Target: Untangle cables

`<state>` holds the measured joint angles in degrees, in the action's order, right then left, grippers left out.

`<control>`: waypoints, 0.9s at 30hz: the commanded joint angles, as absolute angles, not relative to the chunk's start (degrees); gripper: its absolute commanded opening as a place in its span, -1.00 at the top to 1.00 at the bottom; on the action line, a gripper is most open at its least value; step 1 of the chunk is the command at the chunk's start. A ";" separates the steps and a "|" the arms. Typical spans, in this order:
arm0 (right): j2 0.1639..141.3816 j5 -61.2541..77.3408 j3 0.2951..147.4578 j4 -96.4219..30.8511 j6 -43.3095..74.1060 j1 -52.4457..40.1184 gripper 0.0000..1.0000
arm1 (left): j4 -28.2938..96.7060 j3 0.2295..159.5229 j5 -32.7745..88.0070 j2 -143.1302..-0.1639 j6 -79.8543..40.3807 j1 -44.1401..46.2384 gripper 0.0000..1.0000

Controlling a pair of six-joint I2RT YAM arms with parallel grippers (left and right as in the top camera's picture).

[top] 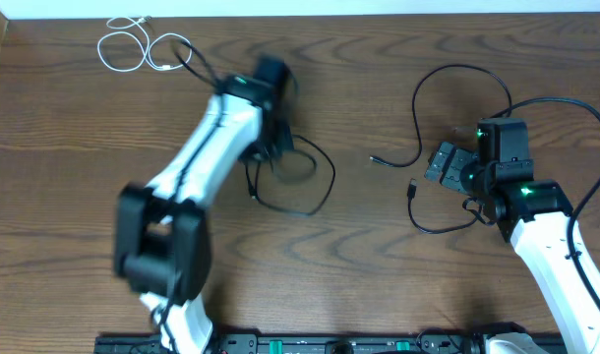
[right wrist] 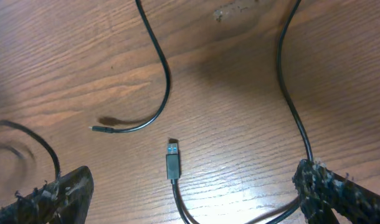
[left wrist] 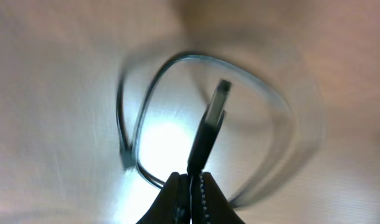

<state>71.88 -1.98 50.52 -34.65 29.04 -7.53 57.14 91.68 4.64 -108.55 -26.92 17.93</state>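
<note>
Cables, three items, on a brown wood-grain tabletop (top: 359, 285).

Item 1: thin white cord (top: 128, 44), coiled in loose loops. It serves as the reference point for this entry. Neither arm touches it.

Item 2: thin black cord (top: 333, 177) in a slack loop, ending in a flat metal-tipped USB plug (left wrist: 218, 99). The loop lies to the right of the white coil and nearer the robot. The black strand at the white coil's right edge is the left arm's own cable, not part of this cord. State of left end effector (left wrist: 190, 179): clenched, grasping this cord just below the plug, which sticks up past the fingertips.

Item 3: second thin black cord (right wrist: 168, 81), with a small plug (right wrist: 96, 129) and a dark USB plug (right wrist: 172, 158). It lies well apart to the right of the white coil, beyond item 2, and touches neither. State of right end effector (top: 436, 164): released, jaws wide, holding nothing, poised over the dark USB plug.

Risks, as judged:
- The grip sits on thin cord beside the plug, so a pull could slide it out of the pads or kink the cord at the plug's neck.
- If the left arm's own cable catches on the white coil, drawing item 2 away may drag the coil along or tighten the snag.
- Slack swept toward item 3 could make a fresh tangle.
</note>
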 commanded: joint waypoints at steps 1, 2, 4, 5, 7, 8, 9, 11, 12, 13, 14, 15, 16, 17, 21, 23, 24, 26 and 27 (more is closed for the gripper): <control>72.01 -2.66 50.89 -34.54 28.23 -7.18 -0.99 | 54.41 100.07 4.29 -99.00 -25.26 14.66 0.85; 72.01 -2.66 50.89 -34.54 28.23 -7.16 -0.99 | 52.53 101.56 4.29 -97.25 -25.28 13.87 0.85; 72.01 -2.66 50.89 -34.54 28.23 -7.16 -0.99 | 46.44 103.74 4.27 -93.25 -25.28 12.25 0.85; 72.01 -2.66 50.89 -34.54 28.23 -7.16 -0.98 | 43.72 104.18 4.27 -91.90 -25.28 11.70 0.85; 72.01 -2.66 50.89 -34.54 28.23 -7.16 -0.99 | 34.13 104.55 4.27 -88.07 -25.28 10.28 0.85; 72.01 -2.66 50.89 -34.54 28.23 -7.16 -0.98 | 29.91 104.55 4.25 -86.78 -25.28 9.80 0.85; 72.01 -2.66 50.89 -34.54 28.23 -7.16 -0.99 | 24.91 104.55 4.27 -85.41 -25.28 9.23 0.85; 72.01 -2.66 50.89 -34.54 28.23 -7.16 -0.99 | 14.33 104.55 4.23 -83.11 -25.30 8.34 0.85; 72.01 -2.66 50.89 -34.54 28.23 -7.18 -0.99 | 10.13 104.55 3.99 -82.37 -25.30 7.99 0.85; 72.01 -2.66 50.89 -34.54 28.23 -7.16 -0.99 | 7.40 104.55 3.55 -81.84 -25.32 7.79 0.85; 72.01 -2.66 50.89 -34.54 28.23 -7.16 -0.98 | 5.56 104.55 3.07 -81.36 -25.28 7.57 0.85; 72.01 -2.66 50.89 -34.54 28.23 -7.16 -0.99 | 5.41 104.55 2.72 -81.08 -25.30 7.38 0.85; 72.01 -2.66 50.89 -34.54 28.23 -7.16 -0.98 | 6.46 104.55 2.31 -80.97 -25.30 7.29 0.85; 72.01 -2.66 50.89 -34.54 28.23 -7.16 -0.98 | 8.03 104.53 2.09 -81.03 -25.26 7.29 0.85; 72.01 -2.66 50.89 -34.54 28.23 -7.18 -0.98 | 20.18 104.53 2.11 -83.81 -22.39 7.31 0.85; 72.01 -2.66 50.89 -34.54 28.23 -7.16 -0.98 | 26.52 104.51 2.11 -86.43 -20.29 7.29 0.75; 72.01 -2.66 50.89 -34.54 28.23 -7.16 -0.99 | 29.56 104.49 2.11 -88.12 -19.33 7.31 0.51; 72.01 -2.66 50.89 -34.54 28.23 -7.16 -0.98 | 34.22 104.49 2.09 -91.29 -18.44 7.29 0.08; 72.01 -2.66 50.89 -34.54 28.23 -7.18 -0.98 | 36.58 104.49 2.11 -93.27 -18.41 7.29 -0.05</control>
<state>71.88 -1.98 50.52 -34.68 29.04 -7.53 33.21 105.08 2.66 -88.31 -21.15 7.55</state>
